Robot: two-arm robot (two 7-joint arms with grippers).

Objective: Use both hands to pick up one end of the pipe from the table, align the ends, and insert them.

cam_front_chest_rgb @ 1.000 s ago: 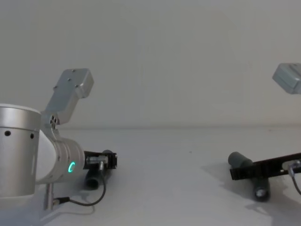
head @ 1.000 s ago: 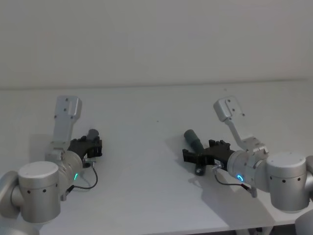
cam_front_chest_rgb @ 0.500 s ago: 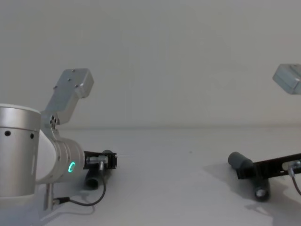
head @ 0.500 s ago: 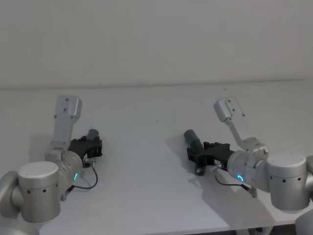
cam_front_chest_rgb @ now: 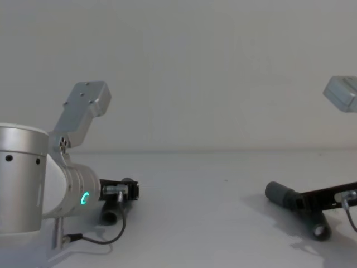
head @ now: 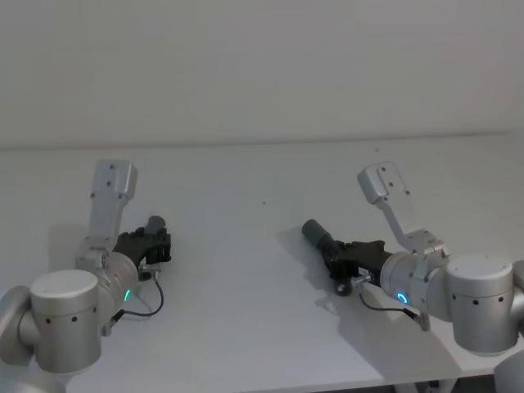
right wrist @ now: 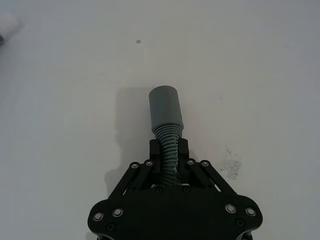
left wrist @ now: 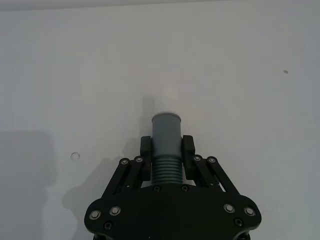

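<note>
left tool (left wrist: 166, 147) — clenched on left pipe piece (left wrist: 166, 129) at its ribs, low at the worktop (head: 246, 180) | right tool (right wrist: 169, 150) — likewise grips right pipe piece (right wrist: 165, 107), mouth left free for mating

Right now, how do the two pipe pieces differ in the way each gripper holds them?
The left gripper clamps the left pipe piece where its smooth cuff meets the ribs, whereas the right gripper clamps the right pipe piece on its narrower ribbed neck, the cuff wholly past the fingertips. The left fingers therefore stand wider apart than the right. Both pieces are dark grey and part ribbed.
</note>
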